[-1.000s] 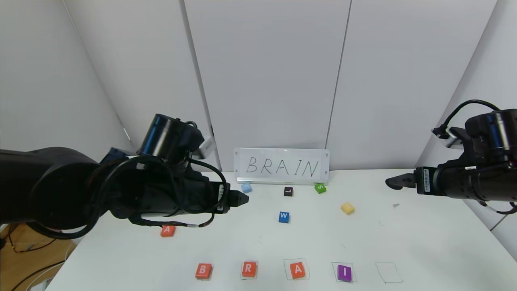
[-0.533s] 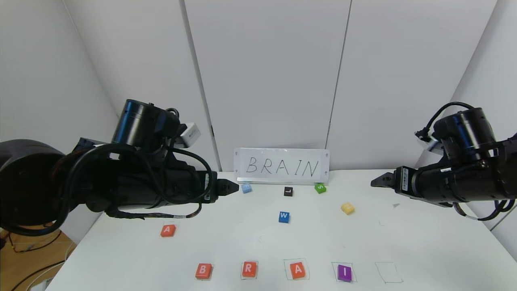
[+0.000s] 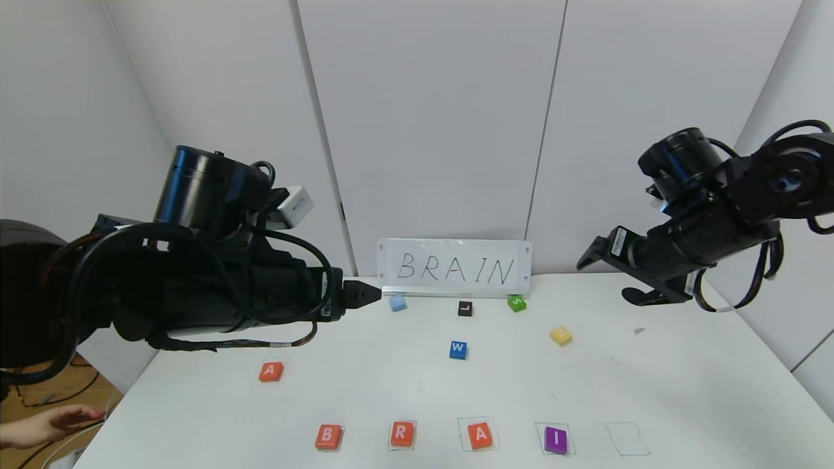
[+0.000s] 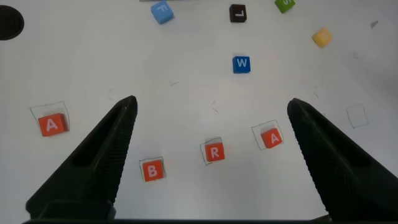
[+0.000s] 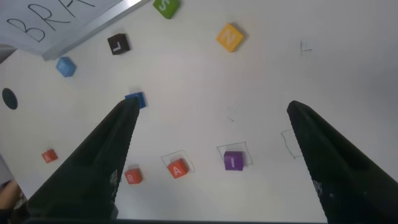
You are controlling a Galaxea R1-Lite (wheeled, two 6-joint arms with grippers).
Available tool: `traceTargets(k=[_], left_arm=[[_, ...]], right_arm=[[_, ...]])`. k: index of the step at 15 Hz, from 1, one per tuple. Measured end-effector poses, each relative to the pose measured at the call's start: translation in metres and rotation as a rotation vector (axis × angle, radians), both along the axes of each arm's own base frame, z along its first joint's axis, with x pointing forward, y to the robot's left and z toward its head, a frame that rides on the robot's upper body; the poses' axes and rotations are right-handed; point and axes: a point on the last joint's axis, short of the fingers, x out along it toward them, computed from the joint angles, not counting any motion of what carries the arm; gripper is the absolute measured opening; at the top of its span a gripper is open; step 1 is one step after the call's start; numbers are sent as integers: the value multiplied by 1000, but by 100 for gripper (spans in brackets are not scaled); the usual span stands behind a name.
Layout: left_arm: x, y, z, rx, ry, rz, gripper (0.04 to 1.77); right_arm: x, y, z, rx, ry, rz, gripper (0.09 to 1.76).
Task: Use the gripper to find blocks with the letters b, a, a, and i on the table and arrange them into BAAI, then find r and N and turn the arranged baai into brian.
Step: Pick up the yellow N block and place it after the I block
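Along the table's (image 3: pixel 684 391) front edge lie an orange B (image 3: pixel 328 436), the orange r (image 3: pixel 402 433), an orange A (image 3: pixel 480 435) and a purple I (image 3: pixel 555 440), with an empty pen outline (image 3: pixel 627 438) to their right. A second orange A (image 3: pixel 271 371) lies apart at the left. The yellow N (image 3: pixel 560 335) sits farther back on the right. My left gripper (image 3: pixel 365 293) hovers open high above the left half, holding nothing. Raised at the far right, my right gripper (image 3: pixel 609 277) also stands open and empty. The right wrist view shows N (image 5: pixel 230 37) and I (image 5: pixel 233 160) far below.
A sign reading BRAIN (image 3: pixel 454 268) stands at the back. In front of it lie a light-blue block (image 3: pixel 397 303), a black L (image 3: pixel 464 309), a green S (image 3: pixel 516 303) and a blue W (image 3: pixel 458 350). A person's hand (image 3: pixel 45 425) shows at the lower left.
The left arm has edged to the left and risen a little. The right arm has shifted and turned so both fingers show. No block has moved. A hand has appeared at the lower left.
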Motion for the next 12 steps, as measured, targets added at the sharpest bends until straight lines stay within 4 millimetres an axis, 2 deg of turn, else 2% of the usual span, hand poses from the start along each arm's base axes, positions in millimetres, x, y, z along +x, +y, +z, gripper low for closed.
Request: traceTargets(k=[3,6,12], left_arm=[[-1,1,1,-3,-4,0,172],[-1,1,2,-3,-5,0,172],[0,1,0,-1,0,3,172]], right_arm=[[26,14,-13,47,96,-94,171],[47,28,-43,57,197,-157,171],[66,36,-94,50,311,-235,171]])
